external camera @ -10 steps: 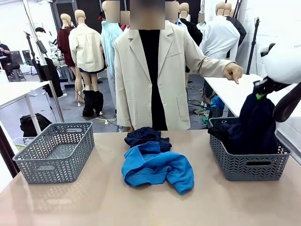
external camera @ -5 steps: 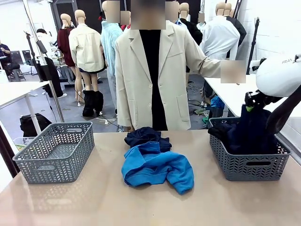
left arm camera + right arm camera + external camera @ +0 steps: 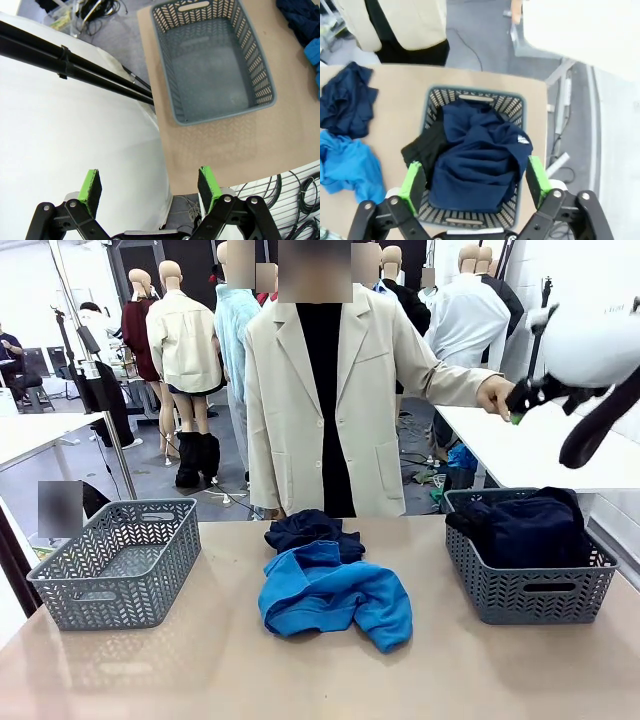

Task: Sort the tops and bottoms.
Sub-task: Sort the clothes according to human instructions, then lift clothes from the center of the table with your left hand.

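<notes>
While the right hand (image 3: pixel 517 410) hangs high above the right grey basket (image 3: pixel 520 595) with its green-padded fingers spread wide and nothing between them, a dark navy trouser-like garment (image 3: pixel 530 530) lies heaped inside that basket. From the right wrist view, the spread right hand (image 3: pixel 475 182) looks straight down on the basket (image 3: pixel 475 96), where the navy garment (image 3: pixel 480 165) fills most of the space and a black garment (image 3: pixel 420 147) lies tucked beside it against one wall. At the middle of the tan desk (image 3: pixel 200 670) lies the bright cobalt-blue sweatshirt (image 3: pixel 335 600), crumpled, with a second dark navy garment (image 3: pixel 305 530) touching its far edge. The left grey basket (image 3: pixel 120 560) stands at the desk's left end, well apart from the clothes. The left hand (image 3: pixel 150 185) is also spread wide and holds nothing, hanging over the desk's edge near that basket (image 3: pixel 170 65). A person in a beige jacket (image 3: pixel 320 390) stands at the far side, one sleeve (image 3: pixel 440 380) stretched out toward the raised right hand.
</notes>
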Controlling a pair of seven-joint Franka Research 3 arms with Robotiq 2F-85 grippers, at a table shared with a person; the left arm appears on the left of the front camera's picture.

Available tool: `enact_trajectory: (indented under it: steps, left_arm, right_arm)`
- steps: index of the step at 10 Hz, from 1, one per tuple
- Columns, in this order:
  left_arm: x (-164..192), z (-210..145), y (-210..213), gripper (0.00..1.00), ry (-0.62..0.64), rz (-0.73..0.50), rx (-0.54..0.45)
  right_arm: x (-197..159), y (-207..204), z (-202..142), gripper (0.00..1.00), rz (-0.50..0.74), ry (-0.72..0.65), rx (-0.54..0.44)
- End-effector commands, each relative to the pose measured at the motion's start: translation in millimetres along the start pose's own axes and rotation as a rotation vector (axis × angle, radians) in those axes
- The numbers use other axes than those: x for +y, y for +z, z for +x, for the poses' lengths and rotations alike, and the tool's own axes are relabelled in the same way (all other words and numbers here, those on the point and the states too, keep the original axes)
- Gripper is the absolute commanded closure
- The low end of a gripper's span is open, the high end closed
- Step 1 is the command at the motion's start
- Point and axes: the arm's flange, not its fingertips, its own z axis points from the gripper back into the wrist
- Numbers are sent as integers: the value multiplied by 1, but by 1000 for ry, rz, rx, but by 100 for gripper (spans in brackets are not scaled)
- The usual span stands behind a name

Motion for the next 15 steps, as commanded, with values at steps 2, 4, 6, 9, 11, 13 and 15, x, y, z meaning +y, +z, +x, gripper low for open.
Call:
enact_trajectory:
  steps: [2, 4, 6, 9, 11, 13, 15]
  left_arm:
    - [1, 0, -2, 0, 8, 11, -8]
    - [1, 0, -2, 0, 8, 11, -8]
    - [1, 0, -2, 0, 8, 11, -8]
    - [1, 0, -2, 0, 8, 11, -8]
    - [1, 0, -2, 0, 8, 11, -8]
    - [1, 0, -2, 0, 8, 11, -8]
    - [1, 0, -2, 0, 8, 11, -8]
  right_arm:
    - [-1, -21, -16, 0, 2, -4, 28]
    - [-1, -21, -16, 0, 2, -4, 28]
    - [-1, -21, -16, 0, 2, -4, 28]
    - [-30, -18, -5, 0, -93, -41, 34]
    - [-111, -3, 10, 0, -268, -213, -5]
    - [-172, 9, 8, 0, -324, -336, -21]
    - [-221, 5, -8, 0, -393, -421, 15]
